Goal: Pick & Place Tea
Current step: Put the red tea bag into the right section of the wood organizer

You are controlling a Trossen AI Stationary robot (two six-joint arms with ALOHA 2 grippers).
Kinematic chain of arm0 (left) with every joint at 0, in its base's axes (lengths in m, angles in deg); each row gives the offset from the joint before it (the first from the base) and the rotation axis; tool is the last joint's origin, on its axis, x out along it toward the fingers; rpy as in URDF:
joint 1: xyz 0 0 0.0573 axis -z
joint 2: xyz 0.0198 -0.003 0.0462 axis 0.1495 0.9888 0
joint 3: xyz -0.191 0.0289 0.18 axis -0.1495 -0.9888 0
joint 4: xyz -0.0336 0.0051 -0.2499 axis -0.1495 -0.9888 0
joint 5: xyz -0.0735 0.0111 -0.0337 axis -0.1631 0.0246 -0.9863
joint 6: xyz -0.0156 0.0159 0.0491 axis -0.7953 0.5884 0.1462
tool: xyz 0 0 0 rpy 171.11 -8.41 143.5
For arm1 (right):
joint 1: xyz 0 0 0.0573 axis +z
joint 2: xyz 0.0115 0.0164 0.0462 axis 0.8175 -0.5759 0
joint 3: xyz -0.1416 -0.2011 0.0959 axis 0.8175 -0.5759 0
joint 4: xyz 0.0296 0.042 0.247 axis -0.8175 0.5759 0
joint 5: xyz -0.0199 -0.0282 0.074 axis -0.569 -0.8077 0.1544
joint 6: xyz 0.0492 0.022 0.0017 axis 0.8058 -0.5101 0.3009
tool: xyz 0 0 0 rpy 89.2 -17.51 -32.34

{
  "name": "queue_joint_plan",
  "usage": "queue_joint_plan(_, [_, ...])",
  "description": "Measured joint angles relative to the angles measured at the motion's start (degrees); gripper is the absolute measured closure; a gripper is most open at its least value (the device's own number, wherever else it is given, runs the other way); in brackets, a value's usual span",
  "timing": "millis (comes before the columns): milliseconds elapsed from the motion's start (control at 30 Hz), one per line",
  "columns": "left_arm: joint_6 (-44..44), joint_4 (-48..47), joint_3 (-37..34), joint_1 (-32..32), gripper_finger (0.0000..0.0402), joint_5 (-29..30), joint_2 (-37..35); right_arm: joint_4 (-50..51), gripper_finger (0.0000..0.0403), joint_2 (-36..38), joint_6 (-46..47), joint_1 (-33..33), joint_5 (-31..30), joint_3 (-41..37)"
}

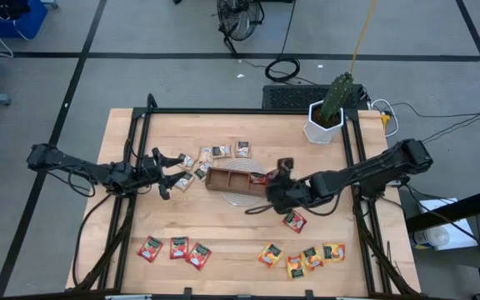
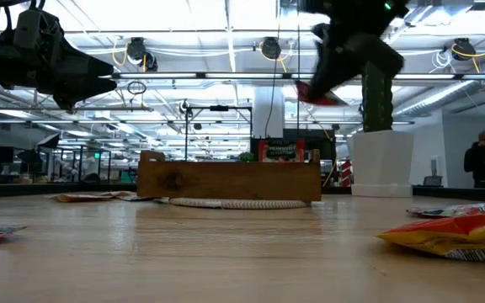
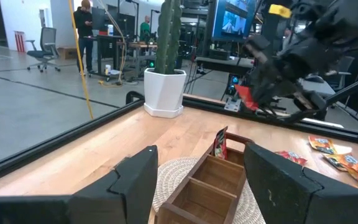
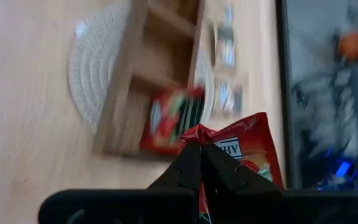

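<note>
- A red sachet is pinched by one corner between the fully closed fingers of the right gripper; in the low view it hangs in the air above the table, over the right end of the wooden tray.
- A second red sachet stands in the tray's end compartment nearest the right arm; the other two compartments look empty in the left wrist view.
- The tray sits on a round woven mat near the table's middle.
- Pale beige sachets lie scattered beside the tray's far-left side, close to the left gripper.
- The left gripper hovers there with its fingers spread wide and nothing between them.
- Three red sachets lie along the near-left edge, orange-yellow sachets along the near-right, and one more red sachet lies just below the right gripper.
- A potted cactus stands at the far-right corner.
</note>
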Motion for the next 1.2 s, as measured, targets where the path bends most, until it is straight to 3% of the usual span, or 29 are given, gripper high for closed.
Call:
queue_joint_plan(200, [0.0,0.0,0.0,0.0,0.0162,0.0,0.0,0.2,0.0403,-6.5,-23.4,0.0,2.0,4.5])
queue_joint_plan(333, [0.0,0.0,0.0,0.0,0.0163,0.0,0.0,-0.2,0.0403,-10.8,-29.5,0.0,2.7,5.9])
queue_joint_plan(633, [0.0,0.0,0.0,0.0,0.0162,0.0,0.0,0.8,0.0403,-16.6,-36.9,0.0,-5.8,6.0])
queue_joint_plan(867, [0.0,0.0,0.0,0.0,0.0162,0.0,0.0,0.2,0.0399,-16.4,-37.5,0.0,-6.0,6.0])
queue_joint_plan(1200, [0.0,0.0,0.0,0.0,0.0162,0.0,0.0,0.0,0.0325,-16.4,-36.7,-0.7,-4.5,6.0])
